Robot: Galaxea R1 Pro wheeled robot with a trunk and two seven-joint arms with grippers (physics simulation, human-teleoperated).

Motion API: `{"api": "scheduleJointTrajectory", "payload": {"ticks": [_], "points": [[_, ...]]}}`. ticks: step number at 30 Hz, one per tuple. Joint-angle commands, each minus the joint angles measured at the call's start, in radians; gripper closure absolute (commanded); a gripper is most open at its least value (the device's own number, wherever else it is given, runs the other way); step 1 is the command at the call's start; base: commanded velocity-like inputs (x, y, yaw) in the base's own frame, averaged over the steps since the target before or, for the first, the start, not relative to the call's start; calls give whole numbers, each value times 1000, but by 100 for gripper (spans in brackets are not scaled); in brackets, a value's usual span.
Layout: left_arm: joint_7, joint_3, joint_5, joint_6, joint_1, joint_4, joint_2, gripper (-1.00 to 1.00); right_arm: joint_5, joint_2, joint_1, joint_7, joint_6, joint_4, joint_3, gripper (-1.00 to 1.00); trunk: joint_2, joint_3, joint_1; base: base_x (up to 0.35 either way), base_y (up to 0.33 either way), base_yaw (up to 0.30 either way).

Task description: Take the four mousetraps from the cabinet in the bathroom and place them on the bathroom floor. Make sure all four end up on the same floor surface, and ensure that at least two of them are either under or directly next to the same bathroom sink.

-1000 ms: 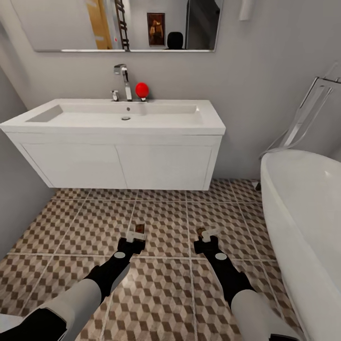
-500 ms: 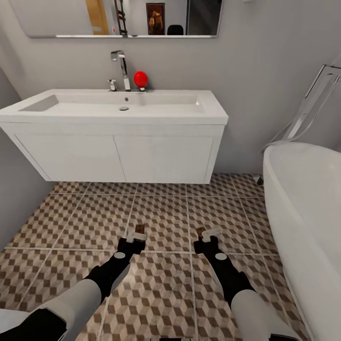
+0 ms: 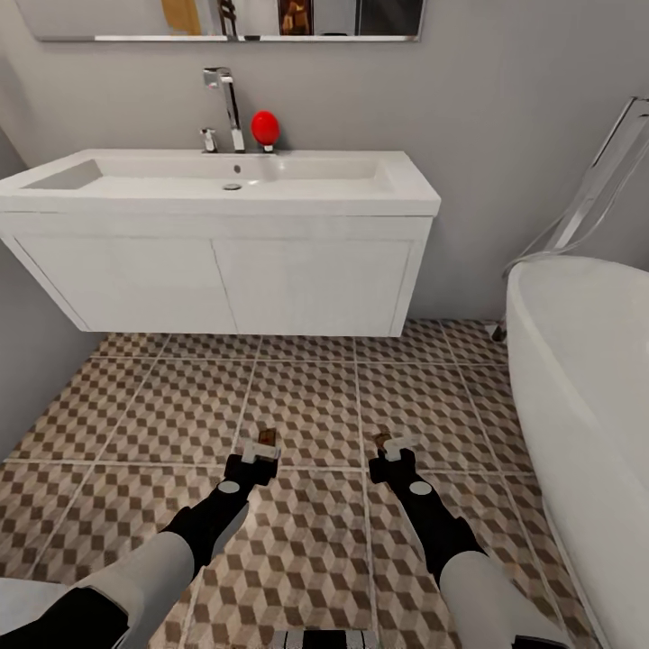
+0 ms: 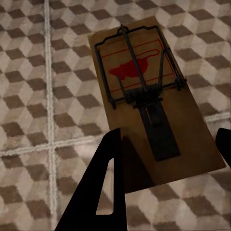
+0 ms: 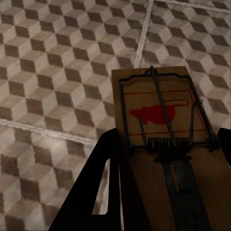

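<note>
The bathroom floor (image 3: 297,559), tiled in a brown, beige and white cube pattern with pale grout lines, runs from the robot's base to the back wall. Nearest the camera, 2 arms with white forearms and black wrists reach forward over the tiles. The left gripper (image 3: 259,453) is clamped on a mousetrap (image 3: 265,440), and in the left wrist view that trap (image 4: 147,96) is a tan wooden board with a dark wire spring bar and a red mark, pinched at its near end between the black fingers (image 4: 108,183) and held above the tiles. The right gripper (image 3: 389,453) grips a second mousetrap (image 3: 388,442) the same way; the right wrist view shows its board (image 5: 166,125) sticking out from between the fingers (image 5: 103,187), also clear of the floor. To the right, the curved white side of a bathtub (image 3: 586,397) borders the tiles. Farther on, the white sink (image 3: 225,180) sits on its wall-hung vanity against the grey wall, with open floor beneath. On its back edge stand a chrome faucet (image 3: 223,104) and a red ball (image 3: 265,126), below the lower edge of a mirror (image 3: 225,22).
</note>
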Motion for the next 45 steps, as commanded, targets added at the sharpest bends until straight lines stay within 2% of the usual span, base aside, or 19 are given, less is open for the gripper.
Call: {"api": "scheduleJointTrajectory", "payload": {"ticks": [1,30,45], "points": [[6,-9,10,-3,-1,1,0,100,6,1,0,10,-1,-1,-8,100,-8,-6,4,0,0,0],[5,-9,10,-3,-1,12,-2,100,6,1,0,11,-2,-1,-9,100,-211,-143,115,0,0,0],[5,-9,10,-3,-1,12,-2,100,6,1,0,11,-4,-1,-8,100,-214,-225,122,0,0,0]]}}
